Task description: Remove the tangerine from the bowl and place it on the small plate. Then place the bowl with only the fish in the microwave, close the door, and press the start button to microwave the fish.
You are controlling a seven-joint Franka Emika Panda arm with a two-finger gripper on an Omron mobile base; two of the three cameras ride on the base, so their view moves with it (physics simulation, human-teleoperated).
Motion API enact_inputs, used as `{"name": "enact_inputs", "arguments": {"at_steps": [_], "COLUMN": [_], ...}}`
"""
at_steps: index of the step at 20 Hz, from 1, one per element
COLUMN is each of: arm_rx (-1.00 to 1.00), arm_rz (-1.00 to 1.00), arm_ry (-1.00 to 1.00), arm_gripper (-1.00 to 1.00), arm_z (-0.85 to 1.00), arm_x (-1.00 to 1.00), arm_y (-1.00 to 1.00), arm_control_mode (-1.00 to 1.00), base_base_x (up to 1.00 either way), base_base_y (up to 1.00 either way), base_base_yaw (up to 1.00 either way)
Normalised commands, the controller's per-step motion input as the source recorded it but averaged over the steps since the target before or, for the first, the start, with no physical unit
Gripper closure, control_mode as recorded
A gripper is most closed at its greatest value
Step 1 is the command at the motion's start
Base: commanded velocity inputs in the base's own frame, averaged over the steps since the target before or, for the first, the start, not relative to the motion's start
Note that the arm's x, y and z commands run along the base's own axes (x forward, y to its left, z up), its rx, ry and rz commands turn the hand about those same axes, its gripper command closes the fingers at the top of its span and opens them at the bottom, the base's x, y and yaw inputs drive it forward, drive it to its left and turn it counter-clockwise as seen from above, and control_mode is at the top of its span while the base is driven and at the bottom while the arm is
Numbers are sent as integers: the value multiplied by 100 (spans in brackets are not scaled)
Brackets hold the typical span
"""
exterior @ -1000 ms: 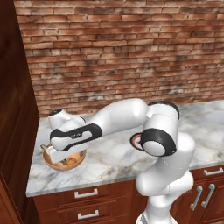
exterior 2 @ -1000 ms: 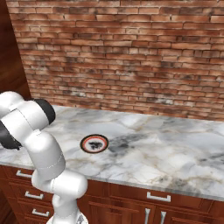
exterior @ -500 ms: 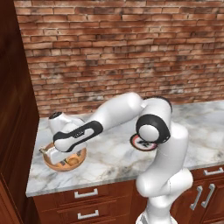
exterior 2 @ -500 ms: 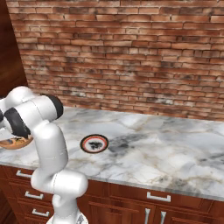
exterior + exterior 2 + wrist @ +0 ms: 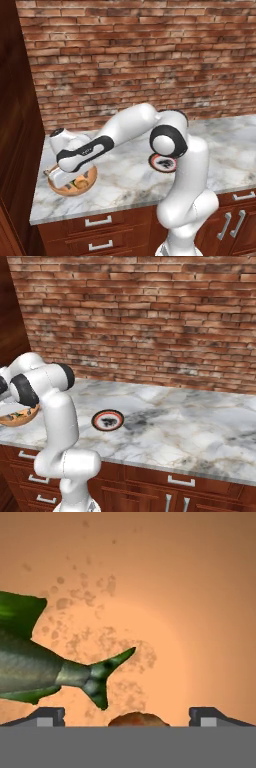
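Note:
The orange-tan bowl (image 5: 75, 186) sits near the left end of the marble counter, and its edge also peeks out behind the arm (image 5: 18, 418). My gripper (image 5: 63, 176) reaches down into it, jaws open wide. In the hand view the fish (image 5: 35, 667) lies at the left on the bowl's floor (image 5: 180, 587), tail pointing right. The tangerine (image 5: 138, 719) shows low between my two fingertips (image 5: 49, 716), and nothing is gripped. The small plate (image 5: 107, 420) lies on the counter to the bowl's right, partly behind my arm (image 5: 161, 163).
A brick wall runs behind the marble counter (image 5: 190, 426). A tall dark wooden cabinet (image 5: 15, 150) stands close to the left of the bowl. Wooden drawers with silver handles (image 5: 98, 220) run below the counter's front edge.
The hand has dropped from just above the bowl down into it, and the elbow has swung forward. The jaws have stayed wide apart.

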Motion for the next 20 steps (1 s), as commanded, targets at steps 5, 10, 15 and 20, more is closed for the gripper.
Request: {"name": "enact_inputs", "arguments": {"at_steps": [5,10,15,20], "arm_rx": [0,1,3,3], "arm_rz": [0,1,2,4], "arm_ry": [0,0,0,0], "arm_gripper": [-100,-100,-100,-100], "arm_z": [-4,-10,0,-5], "arm_x": [-17,-6,0,-10], "arm_y": [0,-18,-37,-32], "arm_control_mode": [-100,-100,-100,-100], "base_base_x": [0,0,0,0], "base_base_y": [0,0,0,0], "base_base_yaw": [0,0,0,0]}}
